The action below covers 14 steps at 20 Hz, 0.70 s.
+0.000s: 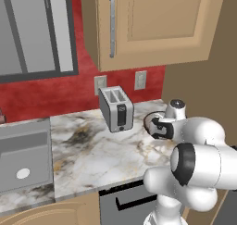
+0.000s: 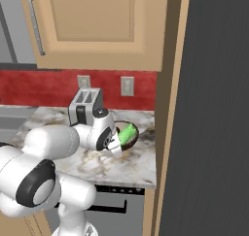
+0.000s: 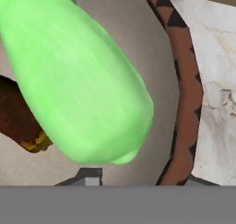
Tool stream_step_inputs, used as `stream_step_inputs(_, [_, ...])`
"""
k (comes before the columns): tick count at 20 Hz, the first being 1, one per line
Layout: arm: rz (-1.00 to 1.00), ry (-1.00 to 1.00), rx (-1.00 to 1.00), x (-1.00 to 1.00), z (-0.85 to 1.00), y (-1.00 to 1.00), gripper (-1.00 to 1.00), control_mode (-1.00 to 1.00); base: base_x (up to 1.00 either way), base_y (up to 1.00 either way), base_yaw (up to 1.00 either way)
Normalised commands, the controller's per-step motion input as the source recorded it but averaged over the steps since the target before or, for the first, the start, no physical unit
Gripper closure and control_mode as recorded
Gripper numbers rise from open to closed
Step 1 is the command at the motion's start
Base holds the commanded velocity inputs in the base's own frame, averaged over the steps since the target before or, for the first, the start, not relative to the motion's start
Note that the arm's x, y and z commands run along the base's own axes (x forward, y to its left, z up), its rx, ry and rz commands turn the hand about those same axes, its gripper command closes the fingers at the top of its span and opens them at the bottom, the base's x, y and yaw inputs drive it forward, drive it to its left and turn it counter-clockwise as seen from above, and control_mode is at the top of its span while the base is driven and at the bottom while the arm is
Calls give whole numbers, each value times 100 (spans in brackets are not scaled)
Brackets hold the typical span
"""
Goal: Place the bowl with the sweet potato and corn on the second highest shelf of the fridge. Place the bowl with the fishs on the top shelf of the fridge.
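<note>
The bowl with the sweet potato and corn (image 2: 131, 138) sits on the marble surface (image 2: 131, 167) near its right end, just to the right of the toaster (image 2: 85, 106) and beside the tall wooden panel (image 2: 168, 133). Much of it is hidden: in the right base view the robot's wrist covers its left half, and in the left base view only a sliver of rim (image 1: 149, 120) shows past the arm. The corn (image 3: 78, 80) shows well in the hand view, lying inside the pale bowl, with the sweet potato (image 3: 18, 121) cut off at the left edge beneath it. The dark patterned rim (image 3: 184, 89) curves down the right side.

The arm reaches forward and low over the surface, wrist bent down, so the gripper (image 3: 138, 179) stands at the bowl's rim. One finger tip (image 3: 90, 176) shows inside the bowl and the other lies outside the wall, so the jaws straddle the rim; whether they already press on it cannot be told, since the tips are nearly cut off at the bottom.
</note>
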Motion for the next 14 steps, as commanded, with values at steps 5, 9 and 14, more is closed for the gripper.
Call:
stream_step_inputs(5, [0,-3,0,-29,3,0,100,-100,0,0,0])
stream_step_inputs(9, [0,-21,1,-97,54,0,100,-100,0,0,0])
stream_step_inputs(14, [-4,-27,0,-100,99,1,100,-100,0,0,0])
